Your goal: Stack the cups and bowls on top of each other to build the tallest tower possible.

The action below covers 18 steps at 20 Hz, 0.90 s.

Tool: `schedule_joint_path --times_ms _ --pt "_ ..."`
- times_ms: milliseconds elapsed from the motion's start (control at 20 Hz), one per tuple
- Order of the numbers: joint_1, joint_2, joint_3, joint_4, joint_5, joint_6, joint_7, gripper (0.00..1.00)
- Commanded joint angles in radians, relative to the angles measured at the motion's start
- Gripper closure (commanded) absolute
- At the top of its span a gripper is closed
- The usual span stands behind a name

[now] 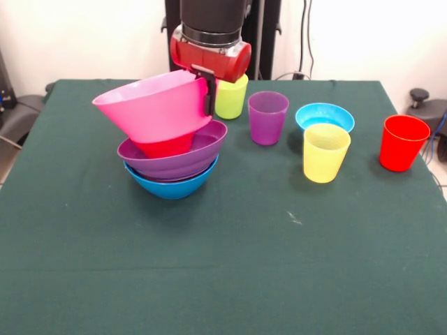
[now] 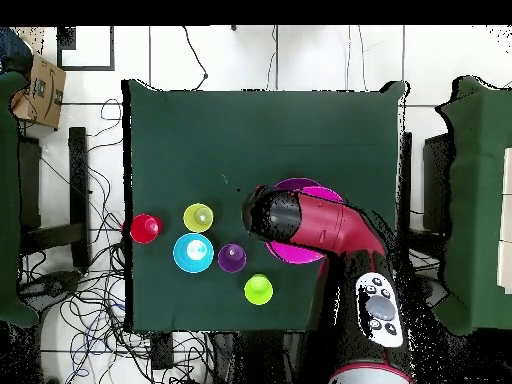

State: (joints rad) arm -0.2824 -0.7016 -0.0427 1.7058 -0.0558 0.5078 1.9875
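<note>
Green-clothed tabletop (image 1: 223, 279) before a white wall. Largest on it: pink bowl (image 1: 154, 105), tilted, topping the tower (image 1: 171, 150), over purple bowl (image 1: 174, 157) and blue bowl (image 1: 171, 185), with something red just under the pink. Gripper (image 1: 208, 91) at the pink rim, jaws clamped on pink bowl. Beside: light blue bowl (image 1: 325, 115); lime cup (image 1: 232, 98), purple cup (image 1: 267, 117), yellow cup (image 1: 325, 152), red cup (image 1: 403, 142), all upright and apart.
</note>
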Motion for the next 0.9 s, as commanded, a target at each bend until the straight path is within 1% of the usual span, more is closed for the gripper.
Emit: schedule_joint_path --times_ms 50,200,350,500,750,900 --pt "0.005 0.097 0.063 -0.060 0.024 -0.016 0.110 1.00" --pt "0.001 0.130 0.068 -0.071 0.021 -0.045 0.110 1.00" --pt "0.003 0.152 0.071 -0.060 0.017 -0.093 0.120 1.00" --pt "0.007 0.159 0.070 -0.047 0.015 -0.109 0.127 1.00" --pt "0.014 0.207 0.069 -0.035 0.015 -0.184 0.155 1.00" --pt "0.016 0.212 0.067 -0.029 0.019 -0.194 0.158 1.00"
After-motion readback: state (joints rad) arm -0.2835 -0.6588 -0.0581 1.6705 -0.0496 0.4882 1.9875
